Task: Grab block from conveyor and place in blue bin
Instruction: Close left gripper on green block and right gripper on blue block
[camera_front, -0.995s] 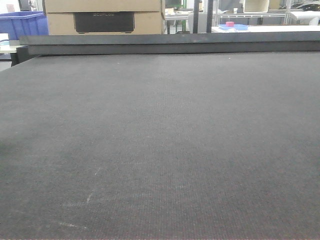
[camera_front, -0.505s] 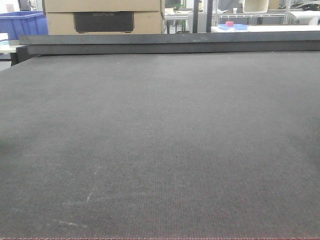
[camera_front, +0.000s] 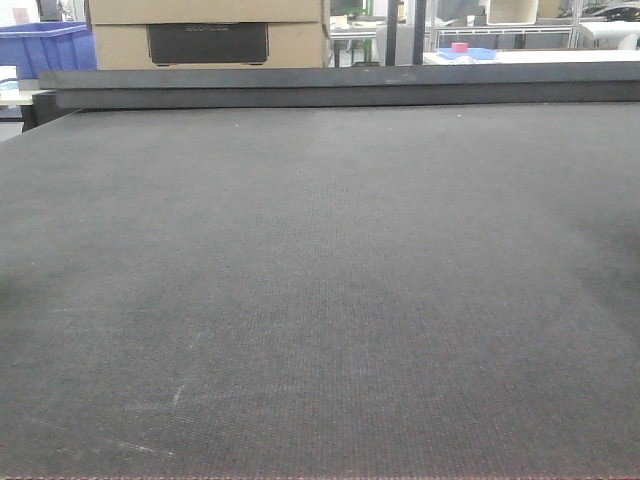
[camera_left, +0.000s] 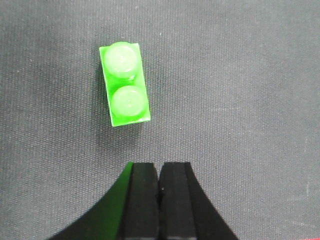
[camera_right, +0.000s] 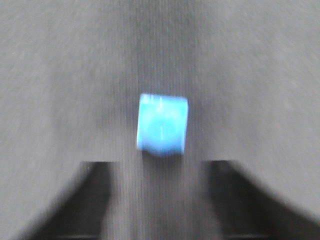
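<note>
The left end effector (camera_left: 160, 170) is seen clenched near a green two-stud block (camera_left: 125, 83); the right end effector (camera_right: 160, 167) is released, with a blue block (camera_right: 162, 124) ahead.

Green two-stud block (camera_left: 125, 84) flat on conveyor (camera_left: 240, 75); blue block (camera_right: 162, 124) blurred.

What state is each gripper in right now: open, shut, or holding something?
Left gripper: shut, empty; the green block lies ahead of it.
Right gripper: open; the blue block lies ahead, not gripped, though the view is blurred.
</note>
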